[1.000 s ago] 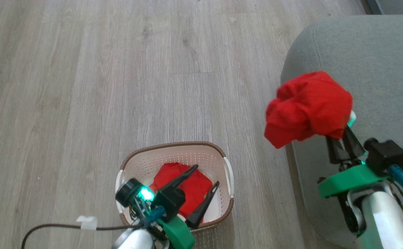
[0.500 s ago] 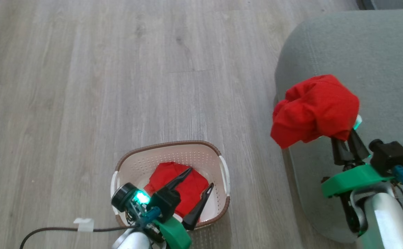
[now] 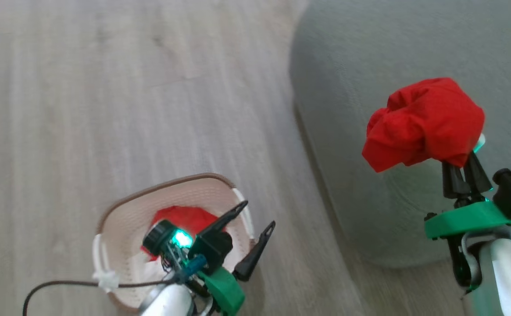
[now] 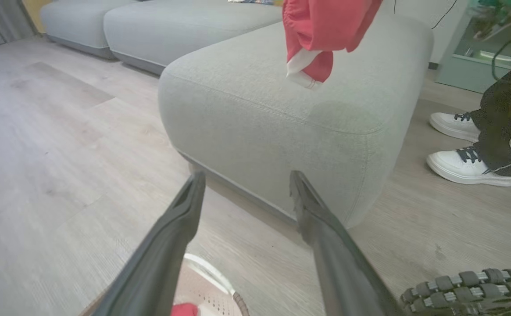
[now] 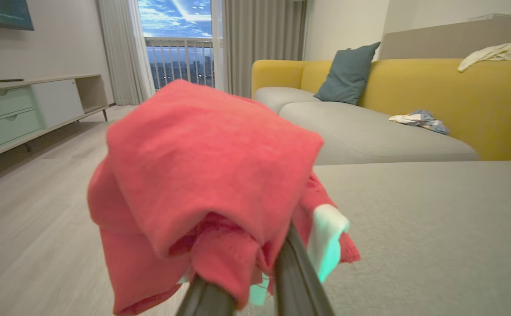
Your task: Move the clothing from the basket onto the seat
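My right gripper is shut on a bunched bright red garment with a small white piece at its edge. It holds it up above the grey-green seat, near the seat's front corner. The cloth hides its fingertips. The cream basket with the brown rim sits on the floor at lower left, and another red piece lies inside it. My left gripper is open and holds nothing; it hangs over the basket's right rim. In the left wrist view the held red garment dangles over the seat.
A person's two white shoes stand on the wood floor beside the seat's right end. A yellow sofa back, a teal pillow and loose clothes lie beyond. A low cabinet lines the left wall.
The camera has swung right, so the basket and seat shifted left in the picture. My right gripper has carried the red garment from the seat's edge to above the cushion. The left gripper stays open.
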### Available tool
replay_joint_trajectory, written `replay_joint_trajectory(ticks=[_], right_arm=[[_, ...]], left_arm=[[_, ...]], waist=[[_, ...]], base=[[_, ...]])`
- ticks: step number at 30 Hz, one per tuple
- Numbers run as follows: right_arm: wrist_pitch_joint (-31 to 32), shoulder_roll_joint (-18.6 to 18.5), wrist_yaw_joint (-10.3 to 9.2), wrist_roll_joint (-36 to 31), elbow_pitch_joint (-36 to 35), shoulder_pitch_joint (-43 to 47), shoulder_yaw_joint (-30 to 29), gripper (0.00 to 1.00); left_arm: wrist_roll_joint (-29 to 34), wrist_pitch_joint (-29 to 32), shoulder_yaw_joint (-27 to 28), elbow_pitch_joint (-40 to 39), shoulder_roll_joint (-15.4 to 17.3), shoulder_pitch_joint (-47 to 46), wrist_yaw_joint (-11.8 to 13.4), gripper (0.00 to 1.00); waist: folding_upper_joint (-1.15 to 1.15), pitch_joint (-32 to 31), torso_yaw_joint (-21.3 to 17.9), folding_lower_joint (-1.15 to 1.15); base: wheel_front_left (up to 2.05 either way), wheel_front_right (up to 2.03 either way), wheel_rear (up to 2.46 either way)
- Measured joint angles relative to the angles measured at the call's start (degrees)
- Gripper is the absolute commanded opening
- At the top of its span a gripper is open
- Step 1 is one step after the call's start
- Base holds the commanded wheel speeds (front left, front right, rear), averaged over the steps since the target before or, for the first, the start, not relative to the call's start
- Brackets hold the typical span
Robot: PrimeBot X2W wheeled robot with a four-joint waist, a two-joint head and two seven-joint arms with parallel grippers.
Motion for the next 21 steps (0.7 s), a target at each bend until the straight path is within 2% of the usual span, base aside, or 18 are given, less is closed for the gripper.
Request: replay_joint_trajectory(ticks=[7, 8, 15, 21], right_arm=[[0.0, 1.15, 0.0, -0.15, -1.11, -0.27, -2.26, 0.0], [0.0, 1.15, 0.0, -0.15, -1.11, -0.27, -2.26, 0.0], [0.0, 1.8, 0.0, -0.15, -1.92, -0.26, -4.33, 0.0], [0.0, 2.27, 0.0, -0.4, -2.46, -0.24, -6.0, 0.0]], left_arm=[[0.0, 0.0, -1.07, -0.6, 1.23, -1.39, 0.0, 1.0], [0.0, 0.0, -1.07, -0.6, 1.23, -1.39, 0.0, 1.0], [0.0, 0.0, -2.57, -1.18, 2.9, -1.4, 0.0, 1.0], [-0.01, 0.01, -5.44, -1.11, 3.99, -2.06, 0.0, 1.0]], waist=[[0.0, 2.04, -7.7, 0.0], [0.0, 2.04, -7.7, 0.0], [0.0, 3.84, -14.71, 0.0], [0.0, 5.53, -17.32, 0.01]], base=[[0.0, 0.0, 0.0], [0.0, 0.0, 0.0], [0.0, 0.0, 0.0], [0.0, 0.0, 0.0]])
